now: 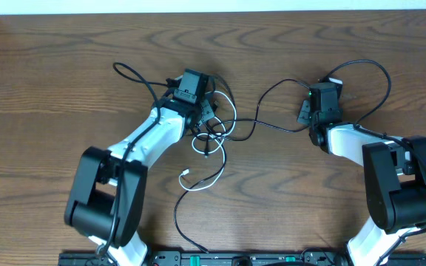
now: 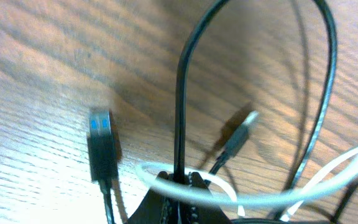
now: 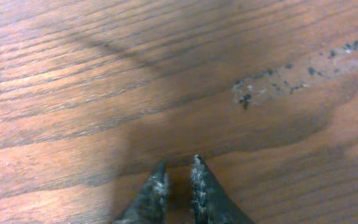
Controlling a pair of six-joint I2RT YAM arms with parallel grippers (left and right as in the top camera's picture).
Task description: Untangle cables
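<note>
From overhead, the left gripper sits in the knot where the black cable and white cable cross; the black one runs from there to just beside the right gripper. In the left wrist view, the left gripper is clamped on the black cable, which rises straight out of the closed jaws, while the white cable curls across the fingertips; one plug lies left of them, another right. In the right wrist view, the right gripper is closed, with only bare table ahead of the jaws and no cable seen between them
</note>
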